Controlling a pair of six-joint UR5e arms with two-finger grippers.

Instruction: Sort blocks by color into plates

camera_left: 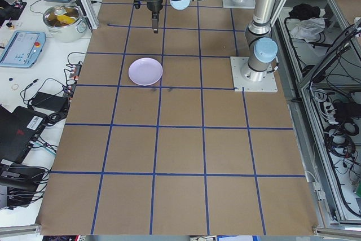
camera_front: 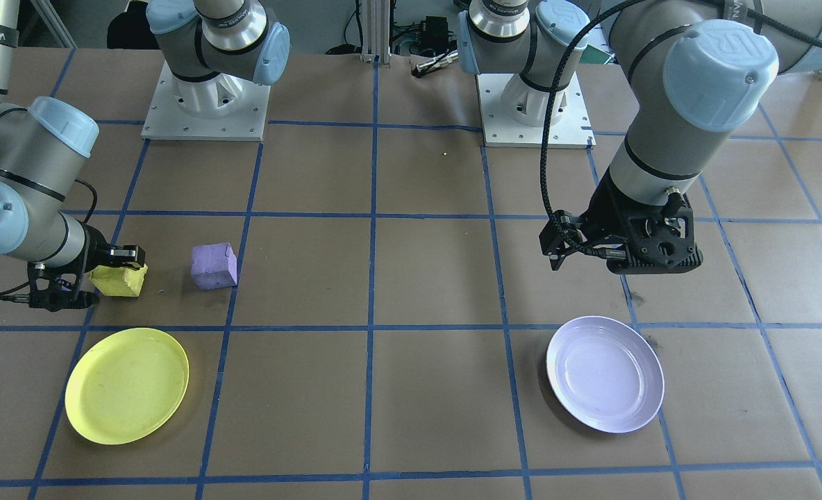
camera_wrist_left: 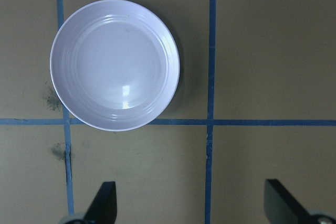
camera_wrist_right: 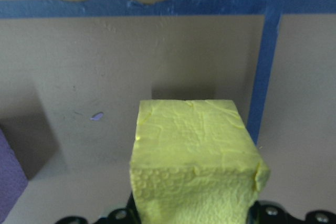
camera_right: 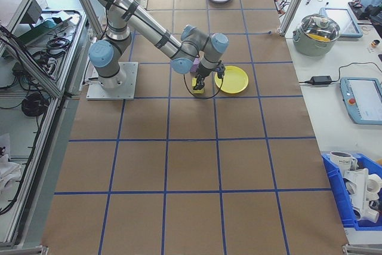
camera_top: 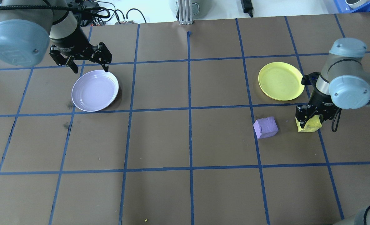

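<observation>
My right gripper (camera_top: 308,120) is shut on the yellow block (camera_top: 310,127), low over the table. I cannot tell whether the block (camera_wrist_right: 191,161) still touches the paper. The purple block (camera_top: 265,127) lies loose on the table beside it, toward the middle, and shows at the left edge (camera_wrist_right: 9,182) of the right wrist view. The yellow plate (camera_top: 281,81) lies just beyond the held block and is bare. My left gripper (camera_top: 90,68) hangs open with nothing in it, over the near rim of the lavender plate (camera_top: 95,90), which is also bare (camera_wrist_left: 115,64).
Brown paper with a blue tape grid (camera_top: 189,107) covers the table. The two arm bases (camera_front: 206,104) (camera_front: 532,111) stand on the robot's side. A side bench beyond the plates holds a steel pot (camera_right: 317,31), tablets and cables.
</observation>
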